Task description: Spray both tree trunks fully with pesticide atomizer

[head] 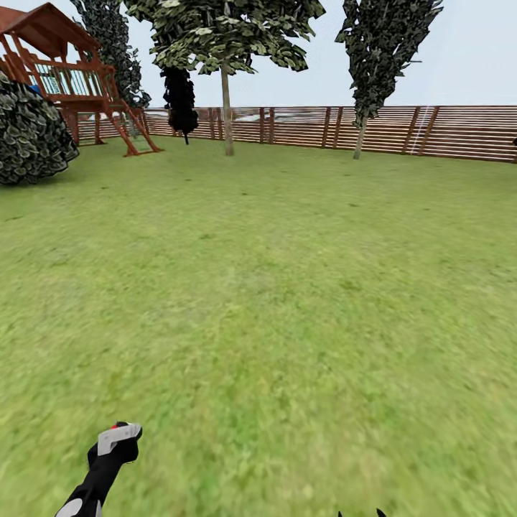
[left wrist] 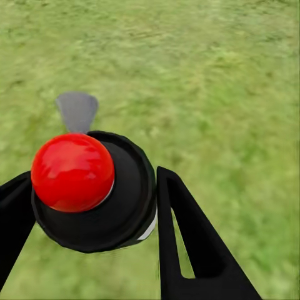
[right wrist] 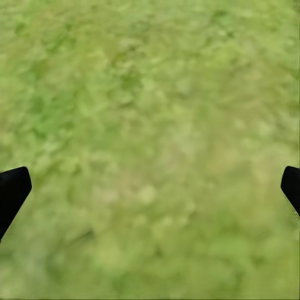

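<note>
Clamped between the black left gripper (left wrist: 94,212) fingers over grass, dark red-topped pesticide atomizer (left wrist: 94,190); spread wide and empty, right gripper (right wrist: 150,187); ahead in head view, brown slatted fence (head: 445,133) and thin-trunked trees (head: 227,108).

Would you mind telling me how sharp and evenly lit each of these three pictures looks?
Head view: the fence and trees are fairly crisp under flat light, while the near grass is smeared and shows almost no shadows. Left wrist view: the spray bottle in the left hand is sharp, with a soft highlight on its red top; the grass behind is blurred. Right wrist view: the grass is blurred throughout.
</note>
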You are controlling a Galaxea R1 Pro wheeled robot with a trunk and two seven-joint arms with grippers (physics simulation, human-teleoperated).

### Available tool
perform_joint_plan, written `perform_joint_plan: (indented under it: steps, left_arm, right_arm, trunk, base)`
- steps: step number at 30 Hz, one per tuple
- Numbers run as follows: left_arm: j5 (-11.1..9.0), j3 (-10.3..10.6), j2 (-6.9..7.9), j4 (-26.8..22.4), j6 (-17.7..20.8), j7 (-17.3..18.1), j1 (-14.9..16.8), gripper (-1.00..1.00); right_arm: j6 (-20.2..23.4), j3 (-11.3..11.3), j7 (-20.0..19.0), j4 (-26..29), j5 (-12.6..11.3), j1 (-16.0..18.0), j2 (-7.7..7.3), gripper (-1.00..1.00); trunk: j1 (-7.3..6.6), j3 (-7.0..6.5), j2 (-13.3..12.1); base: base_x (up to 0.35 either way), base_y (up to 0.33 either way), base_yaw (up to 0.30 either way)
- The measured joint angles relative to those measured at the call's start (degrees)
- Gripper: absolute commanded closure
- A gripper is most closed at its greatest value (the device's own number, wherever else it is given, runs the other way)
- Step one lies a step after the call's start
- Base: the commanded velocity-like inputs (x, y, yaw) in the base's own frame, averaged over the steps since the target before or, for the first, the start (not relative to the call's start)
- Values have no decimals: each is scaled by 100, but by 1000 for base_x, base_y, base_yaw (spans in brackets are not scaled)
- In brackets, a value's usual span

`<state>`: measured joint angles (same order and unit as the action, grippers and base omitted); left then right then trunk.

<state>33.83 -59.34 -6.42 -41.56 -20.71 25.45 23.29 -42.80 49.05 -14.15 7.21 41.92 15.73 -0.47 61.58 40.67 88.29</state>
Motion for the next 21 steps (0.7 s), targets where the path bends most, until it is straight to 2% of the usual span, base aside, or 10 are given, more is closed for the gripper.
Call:
perform_joint_plan:
  steps: [3, 6, 10, 21]
  left_arm:
    - [-13, -19, 29, -34, 19, -2, 0, 100]
    - [-13, -18, 46, -43, 265, -7, 0, 100]
    - [-15, -8, 50, -44, 363, -9, 0, 100]
    - [-15, 7, 53, -48, 368, -17, 0, 100]
  right_arm:
    - [0, 0, 0, 0, 0, 0, 0, -100]
    - [0, 0, 0, 0, 0, 0, -1, -100]
    - [0, 0, 0, 0, 0, 0, 2, -100]
    - [2, 0, 0, 0, 0, 0, 2, -100]
  trunk:
    - [0, 0, 0]
    - [0, 0, 0]
    - [0, 0, 0]
    - [0, 0, 0]
  base:
    - [336, 0, 0]
    - [337, 0, 0]
    - [336, 46, 0]
    - [300, 170, 0]
